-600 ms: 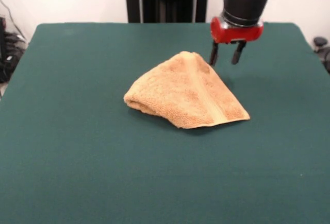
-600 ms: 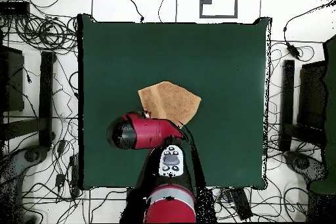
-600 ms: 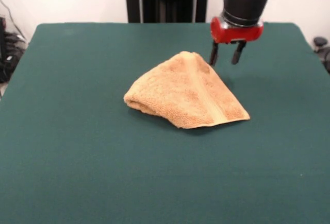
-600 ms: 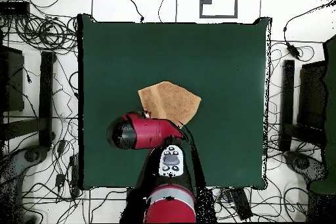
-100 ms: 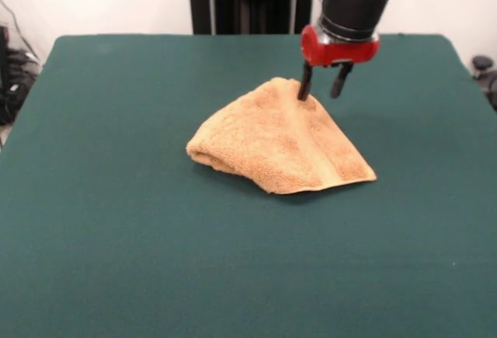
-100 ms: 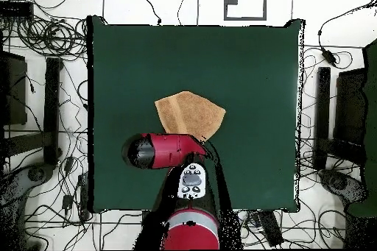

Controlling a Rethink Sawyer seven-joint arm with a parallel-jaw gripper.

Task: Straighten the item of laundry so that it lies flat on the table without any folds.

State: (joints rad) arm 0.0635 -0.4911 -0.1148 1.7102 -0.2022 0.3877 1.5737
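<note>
Folded orange-tan terry-cloth towel [image 5: 279,142] on the dark green felt-topped table [image 5: 116,245], lying slightly right of the table's centre in the front view. The towel forms a rough triangle: a rounded, doubled fold at its left, a flat hemmed corner at the lower right, and an apex at the top. A woven band stripe runs from the apex down toward the hemmed edge.

The red and black gripper [image 5: 321,88] hangs directly above the apex, its two dark fingers [image 5: 305,85] spread apart and holding nothing; one fingertip stands at, or just touching, the cloth's top edge, the other over bare table just beside it. In the overhead view the arm [image 6: 166,150] covers the towel's near edge, so contact there cannot be confirmed.

Risks, as judged from this pose: closing here may pinch both layers together, so that pulling drags the whole bundle without opening the fold. A shallow bite on the edge could slip from the terry pile.
</note>
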